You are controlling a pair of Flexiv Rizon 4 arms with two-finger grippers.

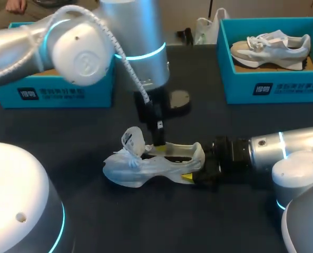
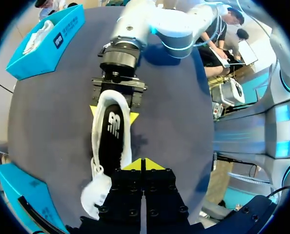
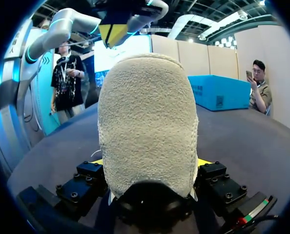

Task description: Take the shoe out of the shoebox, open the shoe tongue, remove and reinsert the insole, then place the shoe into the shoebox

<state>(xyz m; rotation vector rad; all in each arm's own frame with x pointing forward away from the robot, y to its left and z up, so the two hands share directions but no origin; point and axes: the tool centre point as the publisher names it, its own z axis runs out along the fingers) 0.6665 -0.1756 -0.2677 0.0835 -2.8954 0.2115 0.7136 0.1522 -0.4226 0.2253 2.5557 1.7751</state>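
While the right gripper (image 3: 150, 165) clamped the heel of the white shoe (image 1: 146, 164) from both sides mid-table (image 1: 67, 142), the left gripper (image 2: 142, 165) hung just over its opening, fingers pressed together on nothing; far right stood a blue shoebox (image 1: 272, 88)

A: How does the surface (image 1: 82, 137) look around the left tool (image 1: 159, 141)?

B: It is dark, matte and plain, the same on every side of the tool. The light on it is soft, and the shadows are only weak.

A: And what is beyond that tool?

B: Just beyond it lies bare dark table (image 1: 178, 99). Much further, near the far edge, there is a white plastic bag (image 1: 205, 29).
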